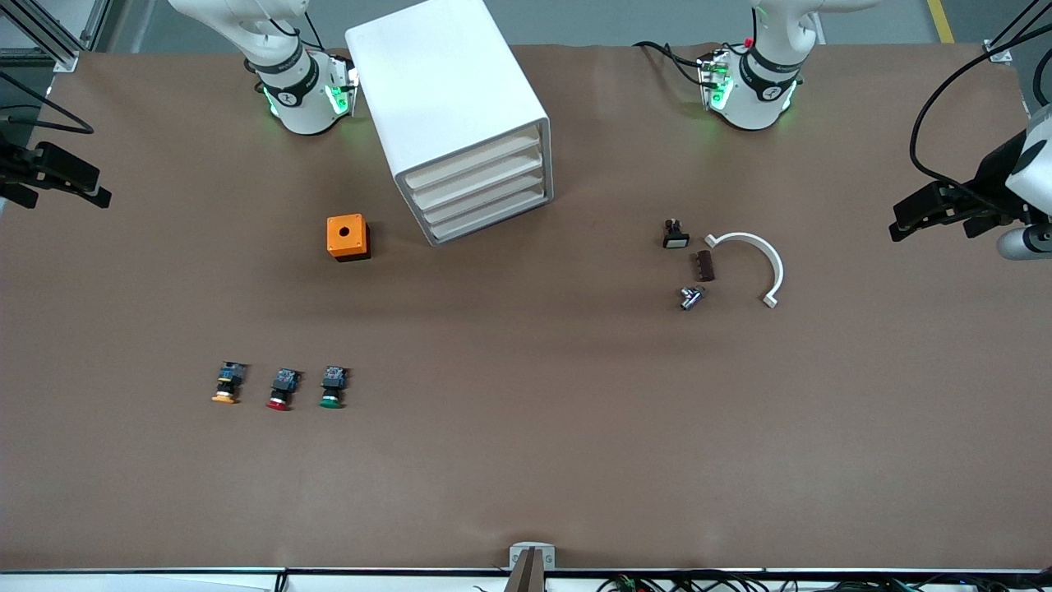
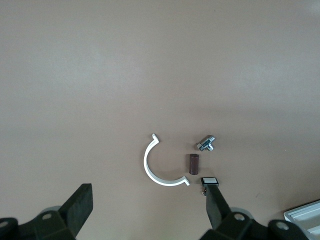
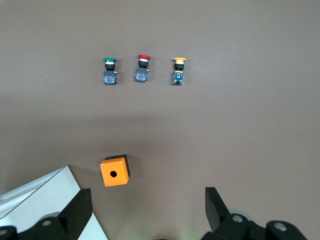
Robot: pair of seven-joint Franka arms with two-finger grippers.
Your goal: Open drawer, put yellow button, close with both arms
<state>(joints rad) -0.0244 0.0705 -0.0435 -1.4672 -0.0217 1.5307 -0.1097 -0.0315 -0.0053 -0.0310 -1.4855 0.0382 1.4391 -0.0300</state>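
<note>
Both arms wait, left pincer point(image 2: 150, 212) and right pincer point(image 3: 149, 212) released; yellow button point(image 1: 228, 383) lies on the tabletop point(image 1: 526, 427) (drawer point(image 1: 473, 162) shut).

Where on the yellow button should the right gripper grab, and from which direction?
Likely straight down onto the black body of the yellow button. It lies on its side, cap toward the front camera, and the body is narrower than the cap. The red button beside it leaves room. Right gripper is open.
</note>
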